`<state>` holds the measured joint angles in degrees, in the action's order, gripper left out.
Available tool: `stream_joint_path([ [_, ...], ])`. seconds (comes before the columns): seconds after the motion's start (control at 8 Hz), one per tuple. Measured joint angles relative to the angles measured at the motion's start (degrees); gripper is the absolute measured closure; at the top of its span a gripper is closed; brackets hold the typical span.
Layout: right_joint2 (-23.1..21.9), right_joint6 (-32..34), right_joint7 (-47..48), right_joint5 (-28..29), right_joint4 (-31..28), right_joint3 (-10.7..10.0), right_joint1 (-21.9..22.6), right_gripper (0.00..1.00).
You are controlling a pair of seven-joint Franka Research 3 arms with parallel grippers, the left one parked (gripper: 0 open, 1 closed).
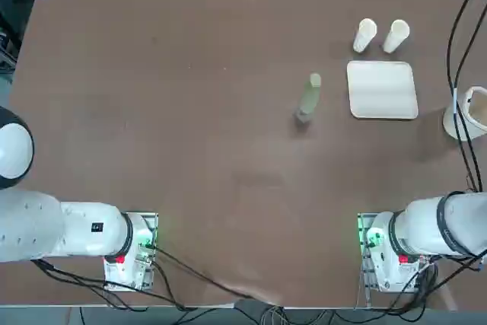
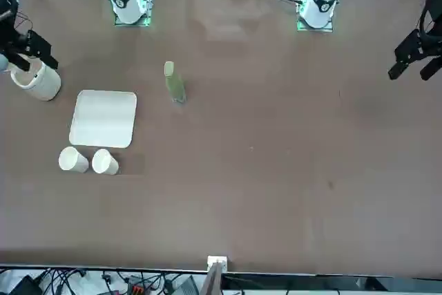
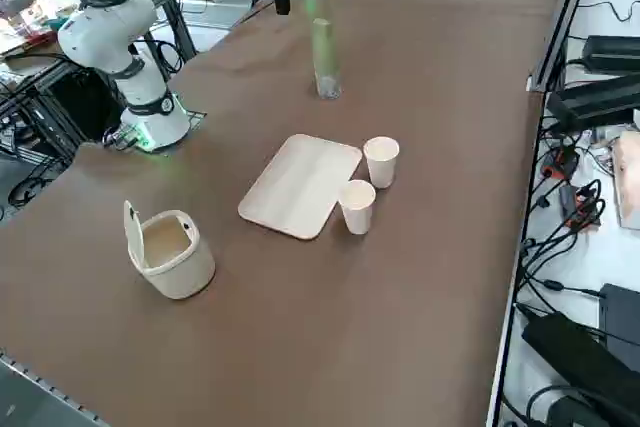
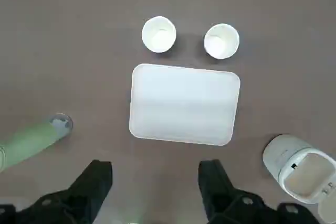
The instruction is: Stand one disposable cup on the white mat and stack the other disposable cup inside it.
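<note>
Right gripper [image 4: 155, 182] open, empty, seen by wrist camera, above desk [image 4: 63, 35] near white mat [image 4: 184, 103]. Two cups [image 4: 158, 34] [image 4: 221, 41] upright just right of mat, per side view.

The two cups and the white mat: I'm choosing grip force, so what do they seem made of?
The cups look like thin matte paper, with rolled rims. The white mat looks like smooth, matte cream plastic or silicone; which is unclear.
</note>
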<state>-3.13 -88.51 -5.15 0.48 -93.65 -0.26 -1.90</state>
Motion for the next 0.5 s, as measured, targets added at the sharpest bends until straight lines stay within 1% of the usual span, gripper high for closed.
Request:
stream_joint_path([
  [0.5, 0.27, -0.2, 1.63, 0.55, 0.9, 0.0, 0.04, 0.0],
])
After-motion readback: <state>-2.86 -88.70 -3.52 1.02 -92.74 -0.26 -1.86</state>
